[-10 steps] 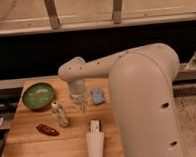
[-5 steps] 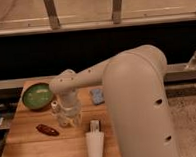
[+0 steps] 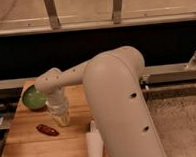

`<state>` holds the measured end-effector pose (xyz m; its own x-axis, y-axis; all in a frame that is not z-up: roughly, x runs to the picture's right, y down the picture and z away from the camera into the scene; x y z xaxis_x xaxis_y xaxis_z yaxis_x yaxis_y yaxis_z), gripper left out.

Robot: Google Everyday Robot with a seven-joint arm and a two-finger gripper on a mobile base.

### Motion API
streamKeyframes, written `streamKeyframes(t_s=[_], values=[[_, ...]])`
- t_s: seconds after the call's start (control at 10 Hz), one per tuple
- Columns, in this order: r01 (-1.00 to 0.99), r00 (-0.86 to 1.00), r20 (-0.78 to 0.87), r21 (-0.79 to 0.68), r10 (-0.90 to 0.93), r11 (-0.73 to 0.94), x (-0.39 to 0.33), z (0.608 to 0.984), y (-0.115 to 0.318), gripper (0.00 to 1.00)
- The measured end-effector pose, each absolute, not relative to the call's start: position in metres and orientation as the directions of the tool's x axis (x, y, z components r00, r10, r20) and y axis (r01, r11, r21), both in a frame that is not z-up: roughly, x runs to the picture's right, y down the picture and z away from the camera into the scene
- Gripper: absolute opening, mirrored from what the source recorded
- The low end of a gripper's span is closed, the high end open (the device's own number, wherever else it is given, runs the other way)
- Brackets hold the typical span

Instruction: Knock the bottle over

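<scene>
Though blurred into the pale gripper [image 3: 58,109] directly over it, stands at the back left of the wooden table [image 3: 23,150]: small slim clear plastic bottle [image 3: 64,120], seemingly upright, cap hidden. Cannot tell the jaws' state. Just left, round green bowl [image 3: 32,98], edge covered by bulky white arm [image 3: 117,92]. Nearer, dark red oblong [image 3: 47,129]; white tapered cup-like piece [image 3: 94,143], cut off below.

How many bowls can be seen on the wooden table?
1. The green bowl sits at the table's far left corner, partly covered by the arm. The gripper hangs just right of it. The arm may hide other things.
</scene>
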<state>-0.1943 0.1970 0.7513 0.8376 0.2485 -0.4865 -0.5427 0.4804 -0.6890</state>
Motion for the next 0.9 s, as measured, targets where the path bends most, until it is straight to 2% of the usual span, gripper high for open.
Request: streamKeyframes(t_s=[0.4,0.6,0.7,0.9], values=[[-0.528,0.849,-0.401,-0.659,0.344,0.535,-0.211,0.761,0.142,0.00],[-0.584,0.811,-0.388,-0.581,0.438,0.566,-0.191,0.759,0.107,0.00],[-0.644,0.764,-0.382,-0.496,0.519,0.582,-0.174,0.751,0.082,0.00],[-0.706,0.707,-0.370,-0.412,0.602,0.576,-0.147,0.744,0.060,0.01]])
